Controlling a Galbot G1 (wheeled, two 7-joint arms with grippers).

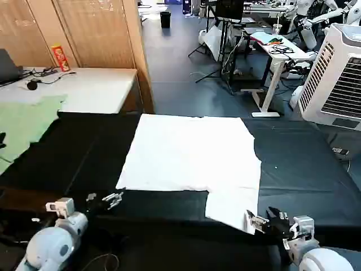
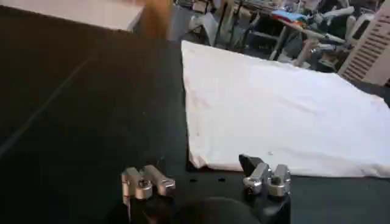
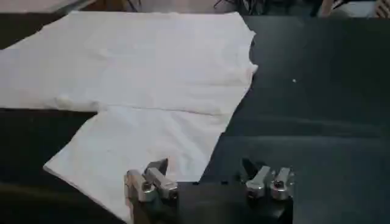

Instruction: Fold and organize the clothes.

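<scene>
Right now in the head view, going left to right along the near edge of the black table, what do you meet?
Left gripper, open → bare black table → T-shirt's near flap → right gripper, open, at the flap's corner.

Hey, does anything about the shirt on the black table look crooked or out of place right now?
One thing: the white T-shirt lies flat, but a sleeve sticks out toward the robot at its right side, unfolded, breaking the rectangle. The right pincer sits open at that sleeve's edge; the left pincer is open near the shirt's other corner.
</scene>
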